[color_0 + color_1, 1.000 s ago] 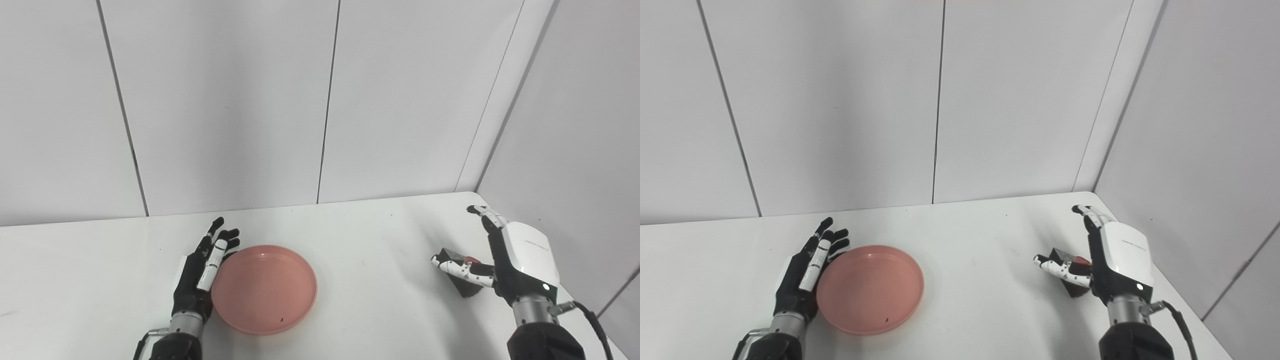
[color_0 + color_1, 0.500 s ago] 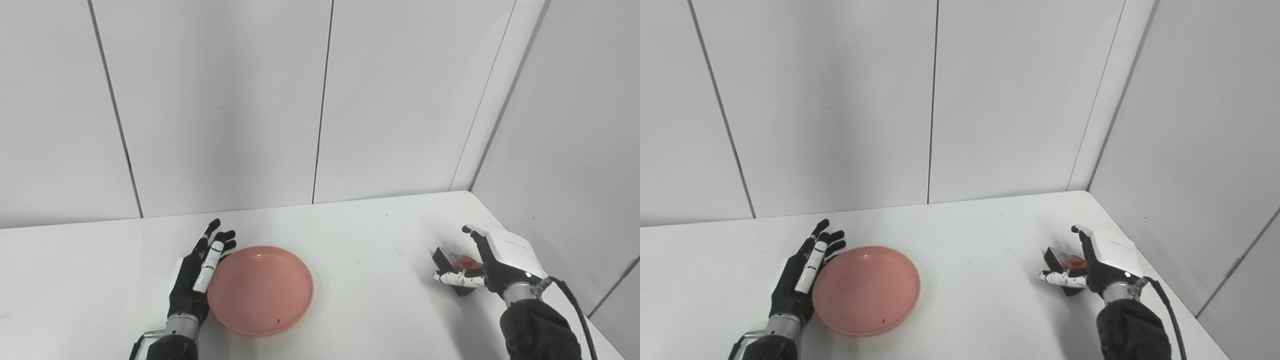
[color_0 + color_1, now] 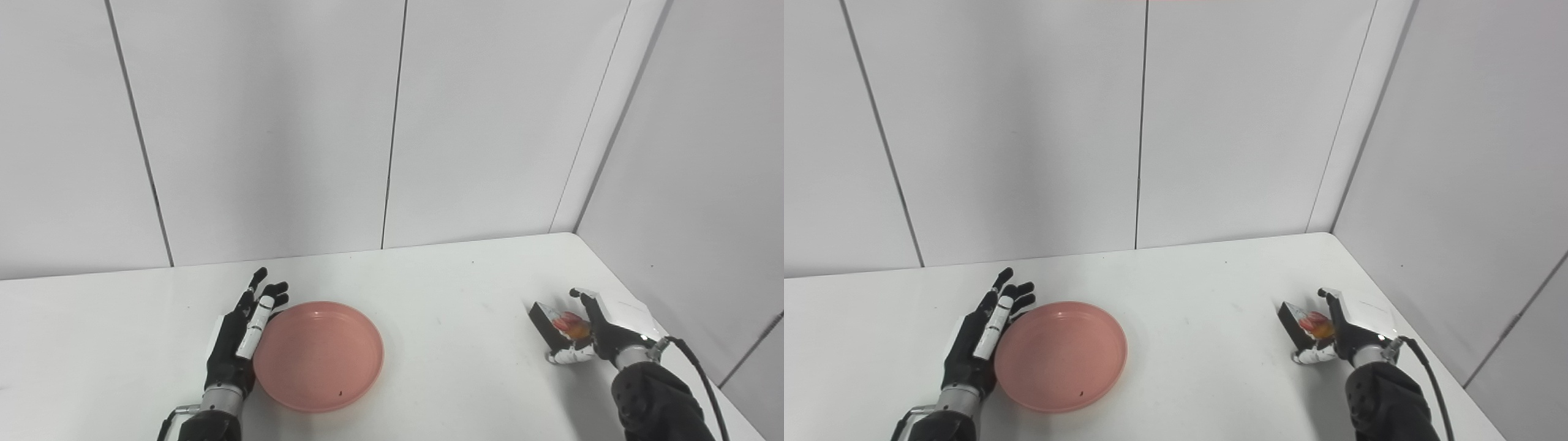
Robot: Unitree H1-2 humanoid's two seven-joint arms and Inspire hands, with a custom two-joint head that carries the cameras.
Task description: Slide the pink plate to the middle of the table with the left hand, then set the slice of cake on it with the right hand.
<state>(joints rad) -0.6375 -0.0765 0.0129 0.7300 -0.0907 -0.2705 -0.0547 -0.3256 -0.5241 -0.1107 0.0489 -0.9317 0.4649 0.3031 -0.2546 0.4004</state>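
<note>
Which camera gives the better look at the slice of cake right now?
Both are close, but the left eye view shows the slice of cake slightly better: its dark side and red topping sit clear of the right hand. The right eye view shows the same cake, equally partly covered by the fingers.

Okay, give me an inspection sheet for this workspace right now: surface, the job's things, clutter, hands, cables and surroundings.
Surface: white table, a few tiny dark specks.
Job's things: round pink plate left of centre, with nothing on it but a small dark speck; dark slice of cake with red topping near the right edge, tilted.
Clutter: nothing seen.
Hands: left hand open, flat beside the plate's left rim; right hand part open at the cake slice.
Cables: black cable off the right wrist.
Surroundings: white panelled walls behind and to the right.
</note>
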